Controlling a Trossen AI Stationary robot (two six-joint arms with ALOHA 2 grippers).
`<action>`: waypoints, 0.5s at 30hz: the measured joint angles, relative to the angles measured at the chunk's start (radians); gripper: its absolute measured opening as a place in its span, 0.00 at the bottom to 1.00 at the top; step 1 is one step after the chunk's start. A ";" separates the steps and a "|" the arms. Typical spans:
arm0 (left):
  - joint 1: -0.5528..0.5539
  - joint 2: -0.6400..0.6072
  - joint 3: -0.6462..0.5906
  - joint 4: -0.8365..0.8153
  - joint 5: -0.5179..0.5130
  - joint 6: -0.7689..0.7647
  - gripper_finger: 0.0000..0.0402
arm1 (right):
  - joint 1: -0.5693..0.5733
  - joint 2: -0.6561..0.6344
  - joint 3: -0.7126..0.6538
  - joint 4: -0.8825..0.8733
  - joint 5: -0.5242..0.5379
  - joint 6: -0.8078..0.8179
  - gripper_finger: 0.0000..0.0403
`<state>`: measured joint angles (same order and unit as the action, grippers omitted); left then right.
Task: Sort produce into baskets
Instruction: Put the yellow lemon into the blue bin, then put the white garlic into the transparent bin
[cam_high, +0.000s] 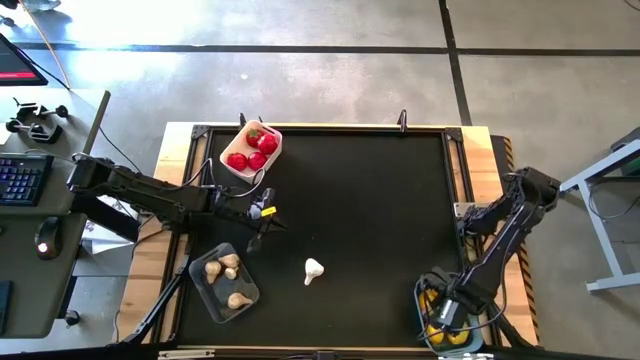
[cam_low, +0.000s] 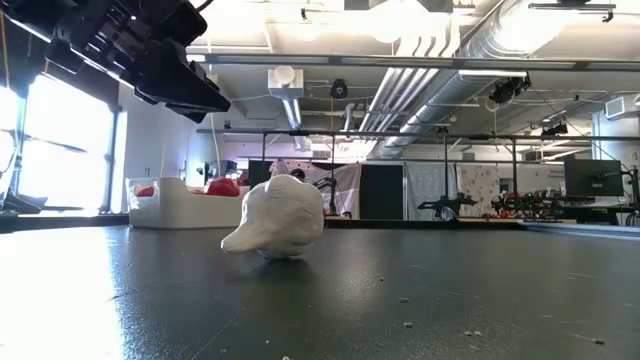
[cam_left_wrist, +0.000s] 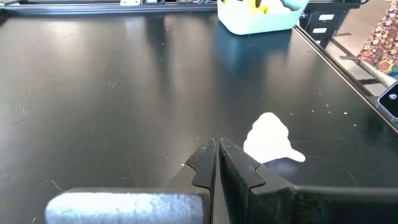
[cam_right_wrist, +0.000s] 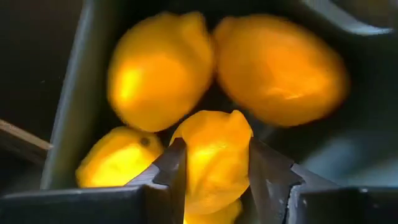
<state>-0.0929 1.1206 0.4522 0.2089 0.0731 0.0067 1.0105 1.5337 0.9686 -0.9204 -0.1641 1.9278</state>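
A whitish garlic bulb (cam_high: 313, 270) lies on its side on the black table; it also shows in the low view (cam_low: 278, 218) and the left wrist view (cam_left_wrist: 268, 140). My left gripper (cam_high: 256, 240) (cam_left_wrist: 216, 149) is shut and empty above the table, to the left of the bulb. A white tub (cam_high: 251, 150) holds red tomatoes. A clear greyish tub (cam_high: 225, 283) holds garlic bulbs. My right gripper (cam_high: 447, 318) (cam_right_wrist: 216, 163) reaches down into the light blue tub (cam_high: 450, 312) and is shut on a yellow lemon (cam_right_wrist: 214, 158) among four other lemons. My right gripper pinches the lemon by its two sides (cam_right_wrist: 186, 163) between its two fingers, coming from above and pointing down into the light blue tub. The other lemons lie right beneath and around it; whether it rests on them I cannot tell.
The wooden table frame (cam_high: 175, 150) runs around the black mat. The white tub stands at the far left, the greyish tub at the near left, the blue tub at the near right corner. A desk with a keyboard (cam_high: 20, 180) stands left of the table.
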 joint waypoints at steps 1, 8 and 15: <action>0.000 0.000 0.000 0.000 0.000 0.004 0.02 | -0.002 0.000 -0.013 0.030 -0.001 -0.010 0.30; 0.000 0.000 0.000 0.000 0.000 0.005 0.02 | -0.002 0.000 -0.043 0.024 -0.004 -0.048 0.49; 0.001 0.004 0.000 0.013 0.000 0.022 0.02 | -0.008 -0.001 0.051 -0.101 -0.004 -0.095 0.69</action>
<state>-0.0921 1.1249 0.4522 0.2217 0.0735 0.0291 1.0021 1.5330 1.0197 -1.0215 -0.1677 1.8328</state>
